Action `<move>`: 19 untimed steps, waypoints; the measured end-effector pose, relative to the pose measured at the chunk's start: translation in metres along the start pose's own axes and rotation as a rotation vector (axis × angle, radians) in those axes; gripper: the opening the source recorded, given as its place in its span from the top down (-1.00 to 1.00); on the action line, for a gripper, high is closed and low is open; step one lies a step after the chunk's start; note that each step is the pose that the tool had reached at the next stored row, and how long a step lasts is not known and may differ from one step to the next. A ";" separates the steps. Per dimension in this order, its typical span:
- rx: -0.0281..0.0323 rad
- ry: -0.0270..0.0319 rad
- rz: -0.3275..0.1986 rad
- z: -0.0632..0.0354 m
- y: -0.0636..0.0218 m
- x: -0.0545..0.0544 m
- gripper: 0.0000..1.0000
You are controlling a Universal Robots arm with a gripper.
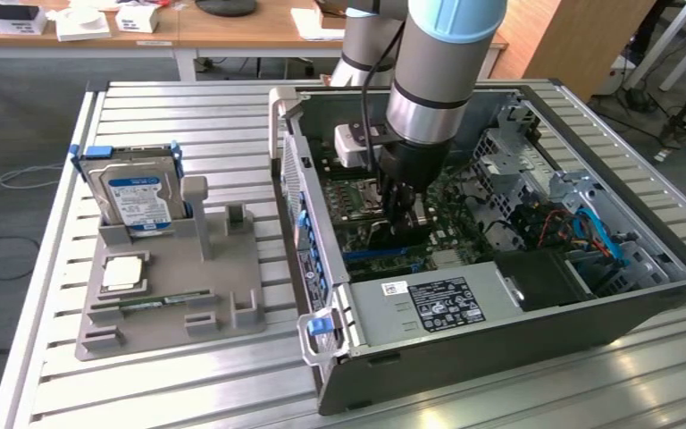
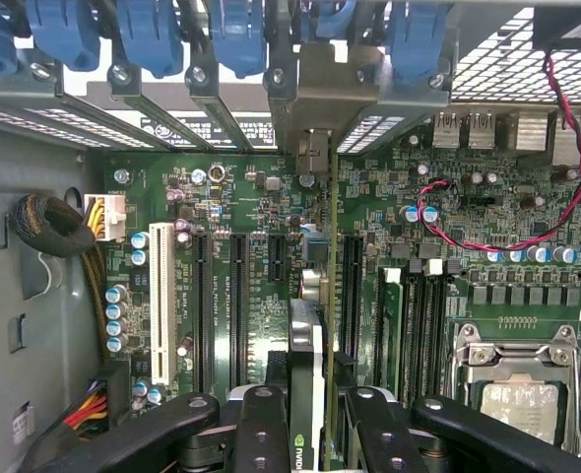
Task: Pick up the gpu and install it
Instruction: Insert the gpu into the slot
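Black end effector point(image 2: 310, 439) pinches the gpu point(image 2: 306, 340) edge-on above the motherboard point(image 2: 448, 246); we should hold it upright, aligned with the slots point(image 2: 239, 296), and press evenly.

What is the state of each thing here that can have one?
computer case: open, lying on its side.
pincer: shut on the graphics card.
graphics card: held on edge inside the computer case.
hard drive: upright in the stand.
memory stick: on edge in the stand.
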State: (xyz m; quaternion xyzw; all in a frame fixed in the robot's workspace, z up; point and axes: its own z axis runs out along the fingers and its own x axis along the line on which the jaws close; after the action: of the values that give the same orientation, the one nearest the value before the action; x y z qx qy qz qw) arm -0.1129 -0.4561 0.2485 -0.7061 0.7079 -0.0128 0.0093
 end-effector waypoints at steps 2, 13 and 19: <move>0.0000 -0.0001 0.000 0.0009 0.0000 0.000 0.45; -0.0001 0.0002 0.000 0.0008 0.0007 0.000 0.45; -0.0002 0.0003 0.000 0.0010 0.0007 0.000 0.45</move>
State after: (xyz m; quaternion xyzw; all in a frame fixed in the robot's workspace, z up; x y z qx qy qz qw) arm -0.1136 -0.4562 0.2475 -0.7061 0.7079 -0.0129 0.0091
